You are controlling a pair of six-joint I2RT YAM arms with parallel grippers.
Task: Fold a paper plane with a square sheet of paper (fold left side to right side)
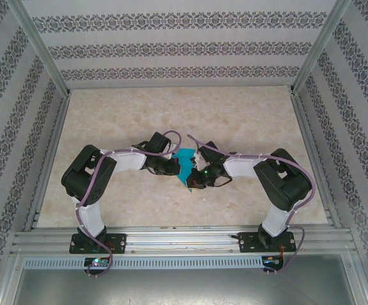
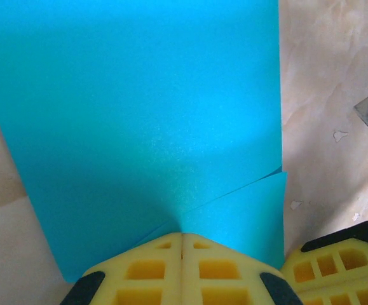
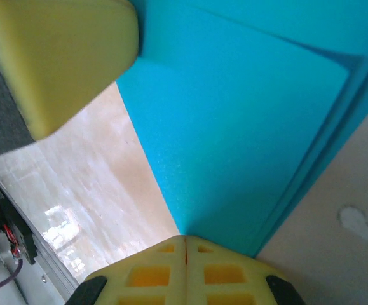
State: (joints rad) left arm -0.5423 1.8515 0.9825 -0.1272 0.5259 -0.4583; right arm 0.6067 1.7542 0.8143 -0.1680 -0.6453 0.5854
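Table (image 1: 171, 114), marbled beige top, patterned walls on three sides. Both arms reach inward and meet near the middle.

Turquoise paper (image 1: 185, 159) lies on the table between the two grippers, slightly toward the near side of centre. From above it reads as a narrow shape tapering to a point toward the arm bases (partly covered by both wrists, so the full outline is hidden).

Left gripper (image 1: 173, 167): its wrist camera shows the yellow fingers (image 2: 152, 270) pressed together with no gap, tips down at the paper's near edge. A folded flap edge runs diagonally from the paper's right side toward those tips. Closed; I cannot tell whether a layer is pinched between the tips or merely pressed.

Right gripper (image 1: 195, 178): its wrist view shows the jaws likewise closed flush, tips meeting the pointed end of the paper. Several stacked paper edges run along the right side of the sheet there, so it lies in layers. Pinch or press, again not clear.

The two grippers sit just beside each other; each wrist camera catches a yellow finger of the other.
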